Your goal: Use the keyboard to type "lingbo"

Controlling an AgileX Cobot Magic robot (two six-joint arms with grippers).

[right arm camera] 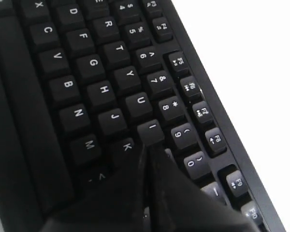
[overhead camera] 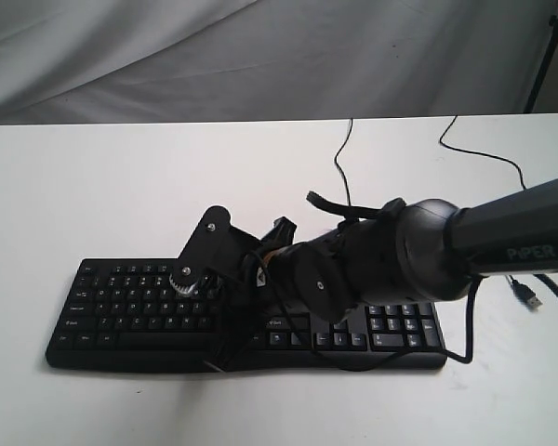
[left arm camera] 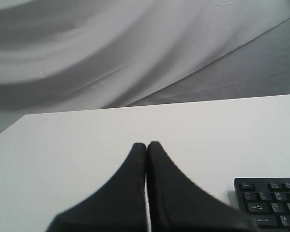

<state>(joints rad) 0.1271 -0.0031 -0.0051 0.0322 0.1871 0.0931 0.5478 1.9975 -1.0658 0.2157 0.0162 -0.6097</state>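
Note:
The black keyboard (overhead camera: 121,311) lies across the near half of the white table (overhead camera: 121,177). My right arm (overhead camera: 400,246) reaches over its middle, hiding the centre keys in the exterior view. In the right wrist view the right gripper (right arm camera: 148,148) is shut, its tips down at the near edge of the I key (right arm camera: 150,131), between K (right arm camera: 126,146) and 9 (right arm camera: 185,135); whether it presses a key I cannot tell. The left gripper (left arm camera: 146,144) is shut on nothing above bare table, with the keyboard's corner (left arm camera: 270,200) off to one side. The left arm is out of the exterior view.
The keyboard's thin black cable (overhead camera: 338,167) runs to the table's back edge. A second cable ends in a USB plug (overhead camera: 531,298) at the right. Grey cloth (overhead camera: 214,56) hangs behind. A stand leg (overhead camera: 545,56) shows at the top right.

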